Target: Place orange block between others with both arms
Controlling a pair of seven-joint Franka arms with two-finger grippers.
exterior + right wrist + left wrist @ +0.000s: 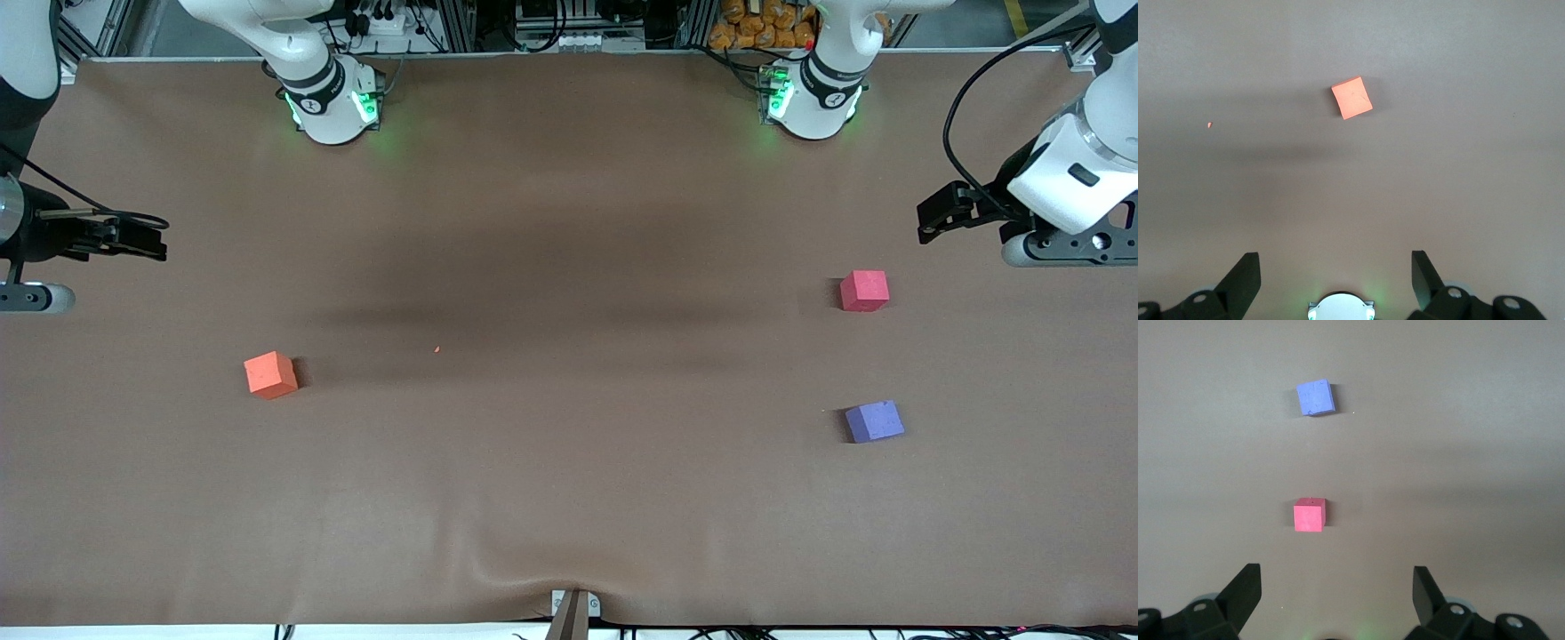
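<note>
The orange block (270,374) (1352,97) lies on the brown table toward the right arm's end. The others sit toward the left arm's end: a pinkish-red cube (863,291) (1309,515), and a purple cube (874,421) (1315,397) nearer to the front camera, with a bare gap between them. My left gripper (929,222) (1336,577) hangs open over bare table at its own end, with nothing between its fingers. My right gripper (147,242) (1335,260) hangs open and empty over the table's edge at the right arm's end.
A tiny orange crumb (436,349) (1209,125) lies on the table cover toward the middle. The two arm bases (333,102) (813,98) stand along the table's back edge. The cover wrinkles near a clamp (573,612) at the front edge.
</note>
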